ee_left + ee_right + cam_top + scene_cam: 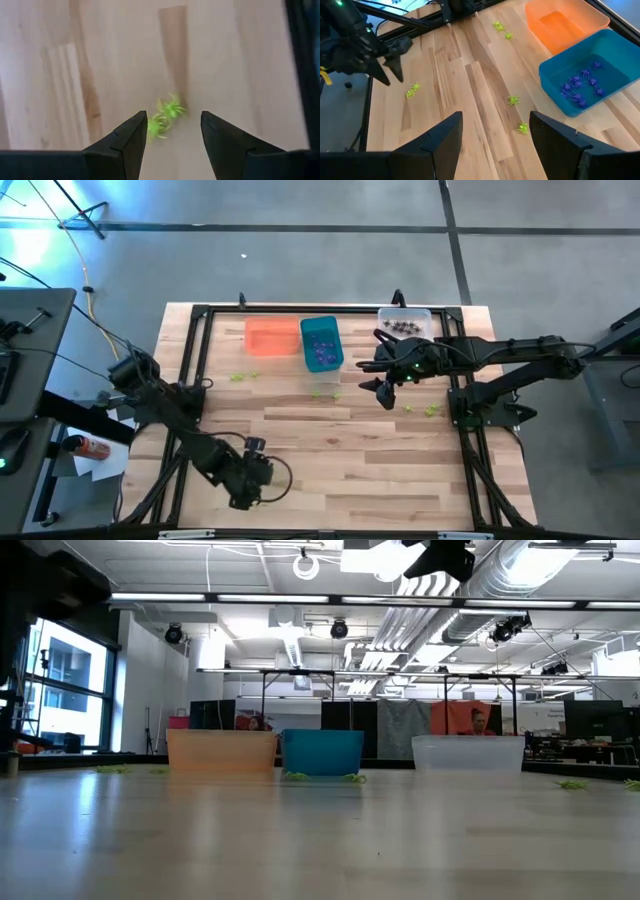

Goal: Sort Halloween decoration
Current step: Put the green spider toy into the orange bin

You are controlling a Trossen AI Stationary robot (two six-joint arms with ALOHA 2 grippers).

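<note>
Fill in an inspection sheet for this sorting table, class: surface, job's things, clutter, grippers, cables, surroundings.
Surface: wooden table, pale planks.
Job's things: purple spiders in teal bin; black spiders in clear bin; orange bin looks empty; yellow-green spiders loose on the table.
Clutter: nothing seen.
Grippers: left gripper open, low over two green spiders; right gripper open, raised beside the teal bin.
Cables: black cables off the table's left edge.
Surroundings: workshop, a person far behind.
</note>
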